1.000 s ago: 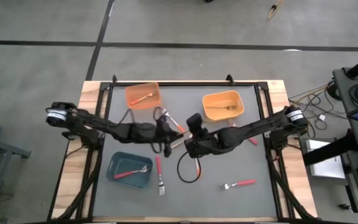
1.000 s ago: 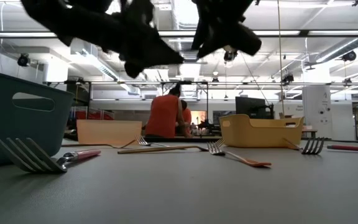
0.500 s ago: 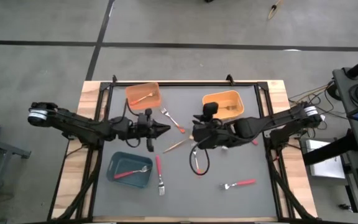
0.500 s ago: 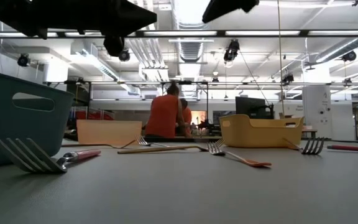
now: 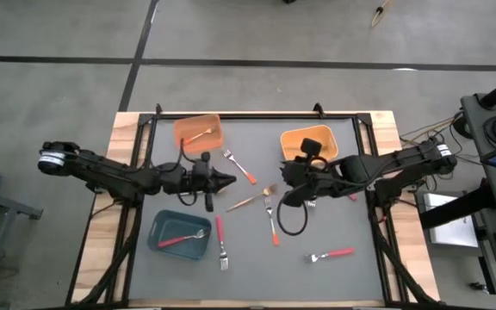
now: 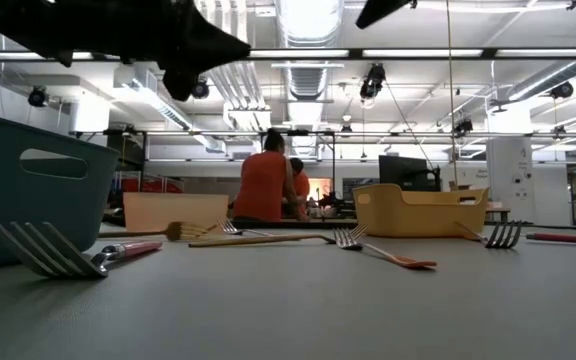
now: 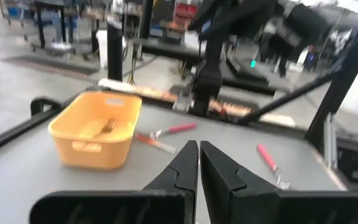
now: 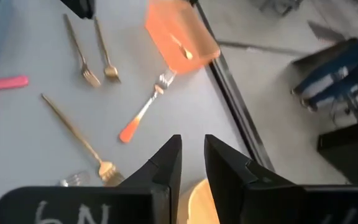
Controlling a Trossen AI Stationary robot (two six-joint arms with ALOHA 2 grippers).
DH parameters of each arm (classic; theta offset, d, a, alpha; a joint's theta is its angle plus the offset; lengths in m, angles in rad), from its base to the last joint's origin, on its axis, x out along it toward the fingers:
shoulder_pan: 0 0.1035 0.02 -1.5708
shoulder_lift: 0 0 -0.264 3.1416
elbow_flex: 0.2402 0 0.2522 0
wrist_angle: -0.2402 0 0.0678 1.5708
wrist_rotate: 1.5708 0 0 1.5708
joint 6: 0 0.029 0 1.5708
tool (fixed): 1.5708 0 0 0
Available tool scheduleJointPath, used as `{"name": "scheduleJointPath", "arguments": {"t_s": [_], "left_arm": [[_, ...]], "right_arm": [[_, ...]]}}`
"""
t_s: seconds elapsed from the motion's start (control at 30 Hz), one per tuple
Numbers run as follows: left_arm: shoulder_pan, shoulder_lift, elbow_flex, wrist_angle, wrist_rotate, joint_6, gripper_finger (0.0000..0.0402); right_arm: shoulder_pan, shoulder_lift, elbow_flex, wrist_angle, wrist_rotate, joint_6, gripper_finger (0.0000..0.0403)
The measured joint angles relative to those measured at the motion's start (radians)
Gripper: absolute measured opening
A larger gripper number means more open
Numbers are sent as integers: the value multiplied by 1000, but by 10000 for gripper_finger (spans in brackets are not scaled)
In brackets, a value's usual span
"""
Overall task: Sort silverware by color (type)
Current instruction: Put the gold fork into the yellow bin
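Observation:
My left gripper (image 5: 230, 180) is shut and empty, high over the table's middle, left of the forks; it also shows in the low view (image 6: 218, 45). My right gripper (image 5: 286, 172) hangs empty with a narrow gap between its fingers (image 8: 192, 155), by the yellow-orange bin's (image 5: 309, 140) left corner. On the table lie an orange-handled fork (image 5: 241, 168), a gold fork (image 5: 252, 200), another orange-handled fork (image 5: 271, 222) and red-handled forks (image 5: 219, 239) (image 5: 330, 255). Two more gold forks (image 8: 79, 53) lie under my left arm.
An orange bin (image 5: 199, 132) at the far left holds a fork. A teal bin (image 5: 179, 234) at the near left holds a red-handled fork. A black cable loop (image 5: 293, 215) hangs under my right arm. People stand in the room beyond the table (image 6: 263, 185).
My right gripper has risen from the forks at the table's middle and gone toward the far right, to the yellow-orange bin. My left gripper has drawn back a little toward the table's left and risen, then kept still. Both stay empty.

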Motion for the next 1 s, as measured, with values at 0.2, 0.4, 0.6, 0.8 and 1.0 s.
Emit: {"name": "scheduleJointPath", "arguments": {"t_s": [0.2,0.4,0.6,0.8,1.0], "left_arm": [[0,3,91,-307,0,0,0],[0,4,221,-717,-6,1,0],[0,6,297,-1012,-8,26,0],[0,8,322,-1149,0,27,0],[4,29,288,-1153,23,30,0]], "right_arm": [[0,6,-35,-53,1,72,54],[0,0,-95,-49,1,106,54],[0,-4,-153,-44,1,117,54],[0,-7,-188,-6,1,104,54],[-7,-45,-263,178,-68,-36,54]]}}
